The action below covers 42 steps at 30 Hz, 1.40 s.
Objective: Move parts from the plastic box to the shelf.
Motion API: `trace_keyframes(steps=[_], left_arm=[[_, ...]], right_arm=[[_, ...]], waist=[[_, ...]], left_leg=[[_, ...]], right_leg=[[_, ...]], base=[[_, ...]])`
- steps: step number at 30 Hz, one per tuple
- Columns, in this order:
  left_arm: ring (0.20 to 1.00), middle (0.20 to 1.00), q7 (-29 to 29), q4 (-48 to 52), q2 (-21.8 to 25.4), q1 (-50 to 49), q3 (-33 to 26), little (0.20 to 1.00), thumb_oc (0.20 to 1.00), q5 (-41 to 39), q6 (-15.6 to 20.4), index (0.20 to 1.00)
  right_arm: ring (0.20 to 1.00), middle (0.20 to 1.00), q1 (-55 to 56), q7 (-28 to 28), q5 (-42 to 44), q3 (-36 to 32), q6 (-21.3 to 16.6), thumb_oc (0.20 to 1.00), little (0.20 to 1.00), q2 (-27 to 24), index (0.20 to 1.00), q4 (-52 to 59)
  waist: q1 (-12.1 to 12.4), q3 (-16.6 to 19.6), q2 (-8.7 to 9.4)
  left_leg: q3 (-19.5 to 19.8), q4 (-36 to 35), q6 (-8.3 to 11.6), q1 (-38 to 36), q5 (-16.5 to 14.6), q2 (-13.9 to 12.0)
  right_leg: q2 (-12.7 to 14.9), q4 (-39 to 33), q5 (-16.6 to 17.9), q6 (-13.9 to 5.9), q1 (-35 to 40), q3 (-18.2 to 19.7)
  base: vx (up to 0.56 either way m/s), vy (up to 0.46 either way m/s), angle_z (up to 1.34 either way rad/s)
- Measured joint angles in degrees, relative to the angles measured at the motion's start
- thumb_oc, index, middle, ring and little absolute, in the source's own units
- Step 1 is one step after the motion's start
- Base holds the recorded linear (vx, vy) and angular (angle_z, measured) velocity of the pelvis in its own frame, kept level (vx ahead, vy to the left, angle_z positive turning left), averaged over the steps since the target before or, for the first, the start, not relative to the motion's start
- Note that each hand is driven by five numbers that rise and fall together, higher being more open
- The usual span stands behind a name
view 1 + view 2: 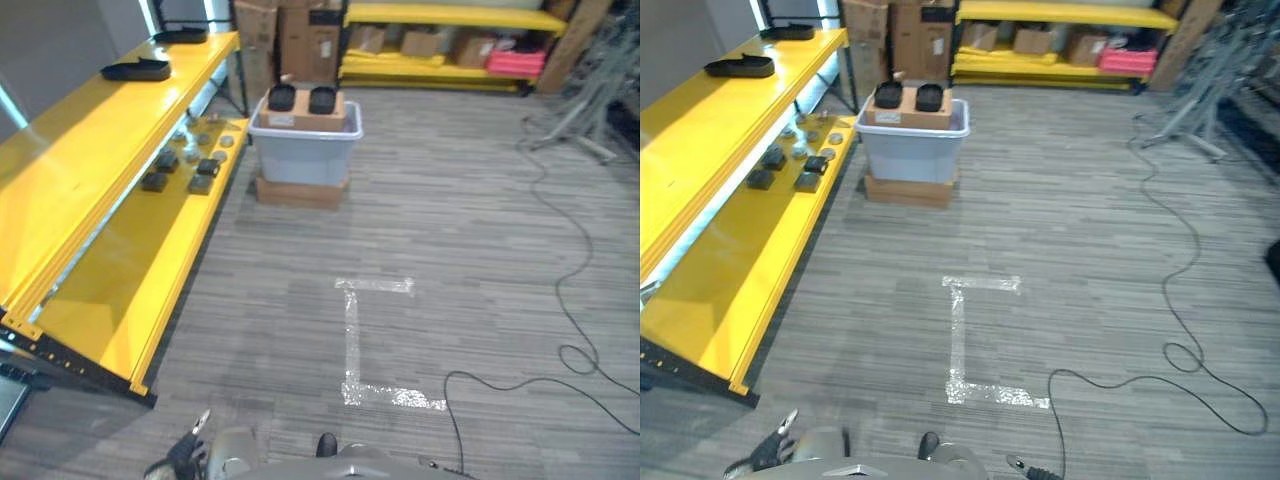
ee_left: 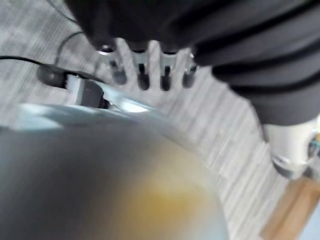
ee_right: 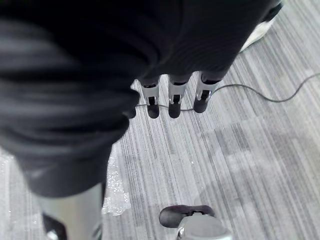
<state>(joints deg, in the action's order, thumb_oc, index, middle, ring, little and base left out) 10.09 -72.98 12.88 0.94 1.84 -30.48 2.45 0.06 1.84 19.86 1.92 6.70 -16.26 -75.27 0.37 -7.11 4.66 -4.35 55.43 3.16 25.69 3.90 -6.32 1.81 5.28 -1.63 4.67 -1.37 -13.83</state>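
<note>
left eye view: a grey plastic box [image 1: 305,150] stands on a low carton well ahead, a cardboard box [image 1: 305,108] with two black parts [image 1: 282,97] inside it — just beside a yellow shelf [image 1: 110,290] already holding small parts [image 1: 160,160].

left wrist view: left hand [image 2: 145,65] hangs with relaxed fingers, probably empty.

right wrist view: right hand [image 3: 172,95] likewise — straight fingers, nothing held.

judged step: approaching the box; next, walk closer and reach in.
</note>
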Motion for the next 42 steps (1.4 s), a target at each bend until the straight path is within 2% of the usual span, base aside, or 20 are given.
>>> trace_keyframes(steps=[4, 5, 8, 13, 17, 18, 20, 23, 24, 27, 28, 29, 30, 31, 34, 37, 38, 39, 41, 42], left_arm=[[1.000, 1.000, -0.05, 0.21, -0.12, -1.53, 0.15, 1.000, 1.000, -3.56, 0.01, 1.000], [1.000, 1.000, -0.04, -0.04, -0.09, -1.64, 0.10, 1.000, 1.000, -4.39, 0.09, 1.000], [1.000, 1.000, -0.04, -1.45, -0.16, -1.56, -0.18, 1.000, 1.000, -6.42, 0.06, 1.000], [1.000, 1.000, -0.07, -2.43, -0.63, -0.78, -2.98, 1.000, 1.000, -8.21, 0.04, 1.000], [1.000, 1.000, -1.11, -1.70, -0.84, -0.10, -3.42, 1.000, 1.000, -7.40, -0.06, 1.000], [1.000, 1.000, -1.04, -1.39, -1.39, -0.54, -3.38, 1.000, 1.000, -7.39, -0.12, 1.000], [1.000, 1.000, -1.35, 0.60, 0.44, -1.43, -1.33, 1.000, 1.000, -5.66, -0.84, 1.000], [1.000, 1.000, -2.22, 1.36, 1.62, -1.47, 1.25, 1.000, 1.000, -5.36, -1.34, 1.000], [1.000, 1.000, -2.30, 2.29, 1.69, -1.18, 1.91, 1.000, 1.000, -5.38, -1.30, 1.000], [1.000, 1.000, -2.40, 3.11, 2.07, 2.28, 3.05, 1.000, 1.000, -5.39, -1.26, 1.000], [1.000, 1.000, -2.72, 2.37, 1.79, 2.70, 2.80, 1.000, 1.000, -5.39, -1.23, 1.000], [1.000, 1.000, -2.82, 1.92, 2.21, 2.32, 1.85, 1.000, 1.000, -5.34, -1.25, 1.000], [1.000, 1.000, -2.66, 1.30, 2.77, 2.39, 0.77, 1.000, 1.000, -5.26, -1.34, 1.000], [1.000, 1.000, -2.59, 0.76, 2.73, 1.92, 0.65, 1.000, 1.000, -5.22, -1.21, 1.000], [1.000, 1.000, -1.57, 0.93, 2.03, -1.41, 0.56, 1.000, 1.000, -4.11, -0.85, 1.000], [1.000, 1.000, -0.84, 2.05, 1.20, -6.37, 0.70, 1.000, 1.000, -3.00, -0.13, 1.000], [1.000, 1.000, -0.95, 1.98, 0.69, -5.21, 0.60, 1.000, 1.000, -3.04, -0.10, 1.000], [1.000, 1.000, -0.96, 1.92, -0.05, -3.96, 0.59, 1.000, 1.000, -3.05, -0.22, 1.000], [1.000, 1.000, -0.49, 2.03, -1.45, -3.39, 0.49, 1.000, 1.000, -3.05, -0.08, 1.000], [1.000, 1.000, 0.18, 2.41, -2.18, -3.67, 0.50, 1.000, 1.000, -3.05, 0.02, 1.000]], right_arm=[[1.000, 1.000, -0.97, -0.06, -2.04, 2.39, 0.00, 1.000, 1.000, 0.23, 1.000, -0.34], [1.000, 1.000, -1.47, -0.09, -2.33, 2.53, 0.16, 1.000, 1.000, 0.02, 1.000, -0.40], [1.000, 1.000, -1.25, -0.04, -2.65, 3.06, 0.06, 1.000, 1.000, -0.56, 1.000, -1.55], [1.000, 1.000, -0.48, -0.37, -5.81, 3.68, -0.67, 1.000, 1.000, -2.12, 1.000, -2.17], [1.000, 1.000, -0.02, -0.47, -6.32, 3.39, -1.40, 1.000, 1.000, -3.37, 1.000, -3.34], [1.000, 1.000, 0.54, -0.49, -6.32, 3.39, -1.59, 1.000, 1.000, -3.86, 1.000, -3.17], [1.000, 1.000, 1.48, -0.52, -5.99, 3.54, -1.39, 1.000, 1.000, -0.73, 1.000, 0.75], [1.000, 1.000, 1.27, -0.40, -5.53, 3.65, -1.38, 1.000, 1.000, 0.94, 1.000, 4.06], [1.000, 1.000, 1.16, -0.42, -5.47, 3.77, -1.28, 1.000, 1.000, 1.20, 1.000, 4.62], [1.000, 1.000, -1.15, -0.38, -1.64, 4.65, -2.04, 1.000, 1.000, 0.96, 1.000, 4.68], [1.000, 1.000, -1.29, -0.38, -1.16, 4.69, -2.54, 1.000, 1.000, 0.55, 1.000, 4.74], [1.000, 1.000, -1.15, -0.48, -1.12, 4.63, -3.12, 1.000, 1.000, 0.93, 1.000, 4.72], [1.000, 1.000, -0.23, -0.53, -1.13, 4.18, -3.49, 1.000, 1.000, 1.03, 1.000, 4.96], [1.000, 1.000, 1.12, -0.43, -1.15, 3.36, -3.66, 1.000, 1.000, 1.17, 1.000, 4.79], [1.000, 1.000, 6.03, -0.54, -1.25, -1.42, -3.94, 1.000, 1.000, 2.22, 1.000, 2.91], [1.000, 1.000, 6.37, -0.55, -2.14, -2.07, -4.15, 1.000, 1.000, 2.73, 1.000, 1.72], [1.000, 1.000, 3.75, -0.48, -2.22, -1.94, -4.52, 1.000, 1.000, 2.55, 1.000, 0.29], [1.000, 1.000, 1.71, -0.35, -2.18, -1.28, -4.43, 1.000, 1.000, 1.88, 1.000, -0.48], [1.000, 1.000, 0.59, -0.37, -1.78, 0.20, -4.47, 1.000, 1.000, 0.91, 1.000, 0.32], [1.000, 1.000, -0.17, -0.38, -1.72, 0.19, -3.99, 1.000, 1.000, 0.01, 1.000, 2.11]], waist=[[0.23, -0.75, -1.15], [0.92, -1.42, -1.71], [0.82, -1.44, -4.01], [1.91, -4.34, -3.54], [2.58, -3.75, -2.53], [2.65, -2.92, -4.71], [4.23, -1.04, -2.86], [3.53, 0.12, 0.00], [3.60, 0.36, -0.74], [3.43, -0.65, -5.18], [2.86, -0.99, -5.24], [2.16, -1.82, -2.84], [0.27, -2.13, -2.65], [-0.86, -2.98, -0.58], [-1.46, -3.58, 0.31], [-0.72, -3.33, -1.56], [-0.82, -3.20, -0.91], [-0.82, -3.56, -1.90], [-0.40, -1.71, -2.07], [0.16, 0.65, -2.69]], left_leg=[[-9.02, -35.95, 0.93, -3.25, -0.12, 1.48], [-8.28, -42.72, 1.43, -3.81, 0.95, 1.88], [-5.98, -60.47, 2.24, -6.02, 3.18, 1.25], [-5.15, -55.18, 0.73, -4.32, 4.03, 0.16], [-6.81, -42.77, -2.15, -8.30, 2.39, 3.71], [-6.60, -44.83, -3.62, -11.03, 0.12, 2.90], [-9.31, -46.99, -8.53, -16.88, 0.60, 6.86], [-9.77, -49.27, -10.83, -20.82, -1.87, 13.10], [-8.98, -50.34, -11.39, -22.11, -3.19, 13.63], [-6.42, -52.92, -7.81, -22.82, -2.02, 11.37], [-7.27, -53.27, -2.32, -23.67, -5.34, 11.66], [-11.23, -48.96, -1.74, -22.88, -10.79, 11.45], [-9.56, -43.70, -5.68, -21.29, -12.33, 10.77], [-9.33, -42.47, -9.08, -22.61, -13.22, 13.48], [-5.68, -40.48, -8.46, -26.24, -18.00, 14.57], [-2.87, -43.91, -5.62, -37.20, -21.20, 12.55], [-2.01, -41.21, -4.67, -37.84, -21.49, 12.20], [-1.49, -36.71, -2.66, -37.79, -21.30, 10.83], [-0.92, -32.92, 1.82, -38.45, -18.48, 9.63], [-1.87, -27.90, 1.61, -37.24, -14.47, 8.61]], right_leg=[[-3.14, -5.59, 0.04, -3.02, 4.71, 1.33], [-4.46, -5.50, 0.27, -1.35, 5.64, 2.21], [-8.21, -7.25, -1.71, -3.38, 9.04, 4.26], [-7.60, -5.80, -5.05, -3.10, 14.61, 8.88], [-3.98, -1.35, -11.91, -4.97, 20.10, 9.48], [-4.91, 3.45, -12.92, -6.09, 19.31, 7.57], [2.61, 29.36, -14.61, -7.59, 10.06, 2.43], [13.09, 51.25, -10.83, -9.39, 0.17, 1.93], [12.73, 51.23, -11.88, -10.12, -2.86, 2.57], [5.51, 30.30, -13.95, -9.73, -12.14, 0.34], [3.43, 17.25, -8.60, -9.34, -15.34, 0.30], [4.56, 10.93, -5.46, -10.85, -16.53, 0.91], [6.65, 5.83, -2.11, -15.79, -17.26, 2.89], [9.79, 1.35, 2.27, -16.87, -18.47, 3.92], [10.11, -10.09, 7.97, -15.68, -20.93, 5.85], [4.94, 2.07, 7.59, -9.60, -15.51, 2.35], [3.09, 4.16, 8.08, -4.84, -13.60, 3.47], [2.94, 6.40, 7.79, -2.68, -11.71, 4.12], [2.64, 8.19, 6.05, -3.12, -9.02, 3.47], [1.68, 7.83, 4.06, -2.21, -7.29, 3.35]], base=[[0.39, 0.126, -0.38], [0.62, 0.240, -0.65], [0.59, 0.220, -0.43], [0.48, 0.204, -0.52], [0.54, 0.257, -0.24], [0.54, 0.397, -0.04], [0.36, 0.284, -0.21], [0.20, 0.057, 0.12], [0.18, -0.085, 0.24], [0.32, -0.163, 0.32], [0.59, -0.260, 0.20], [0.64, -0.249, 0.43], [0.58, -0.182, 0.76], [0.61, -0.187, 0.87], [0.77, -0.304, 0.69], [0.80, -0.408, 0.57], [0.86, -0.429, 0.56], [0.58, -0.278, 0.61], [0.48, -0.277, 0.38], [0.33, -0.242, 0.02]])
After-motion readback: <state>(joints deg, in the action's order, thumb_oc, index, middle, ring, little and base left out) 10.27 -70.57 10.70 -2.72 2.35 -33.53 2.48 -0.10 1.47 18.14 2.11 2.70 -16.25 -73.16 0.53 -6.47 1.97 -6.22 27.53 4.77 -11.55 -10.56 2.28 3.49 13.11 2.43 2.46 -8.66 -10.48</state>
